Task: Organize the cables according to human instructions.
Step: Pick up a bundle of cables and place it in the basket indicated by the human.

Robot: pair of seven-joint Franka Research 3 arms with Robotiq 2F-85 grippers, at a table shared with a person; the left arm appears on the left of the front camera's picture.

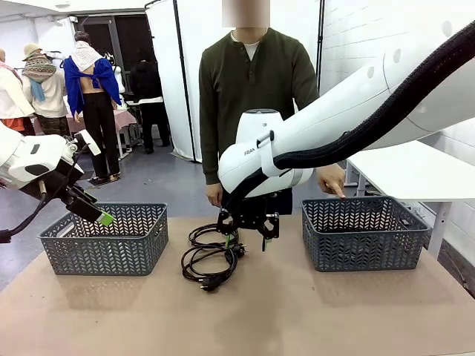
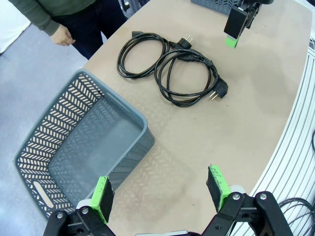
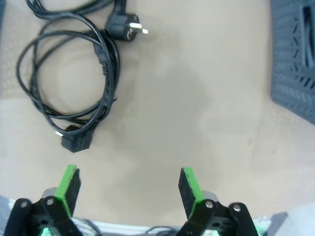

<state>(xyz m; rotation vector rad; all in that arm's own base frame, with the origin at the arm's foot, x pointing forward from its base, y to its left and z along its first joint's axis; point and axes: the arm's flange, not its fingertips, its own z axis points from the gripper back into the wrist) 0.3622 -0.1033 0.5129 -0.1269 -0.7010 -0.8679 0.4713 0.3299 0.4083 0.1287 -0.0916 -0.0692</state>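
Cables (image 1: 211, 254) lie in loose black coils on the brown tabletop (image 1: 297, 311), between two grey lattice baskets. At least two overlapping loops with plugs can be made out; how many cords are in the heap is hard to tell. In the front view the far loops are partly hidden behind the robot's right hand (image 1: 246, 230); the right wrist view is soft, and its top edge cuts the coils off. The bulky white right arm (image 1: 334, 126) and its ribbed black hose (image 1: 386, 119) cross in front of the person (image 1: 252, 81), covering the waist.

The person stands at the far side of the tabletop. The person's pointing hand (image 1: 332, 180) is lowered, fingers aimed down at the far rim of the right basket (image 1: 364, 252); whether it touches the rim cannot be told. The person's other hand (image 1: 214, 194) hangs by the tabletop's far edge.

The right hand hangs low to the right of the coils, fingers pointing down, jaws wide apart and holding nothing. Its wrist view shows bare tabletop between the green pads, with the coils towards the upper left of that picture.

The left hand (image 1: 100, 215) is raised beside the left basket (image 1: 104, 252), tilted down towards it. In its wrist view the jaws stand wide open and empty; one finger hides part of the basket's wall.
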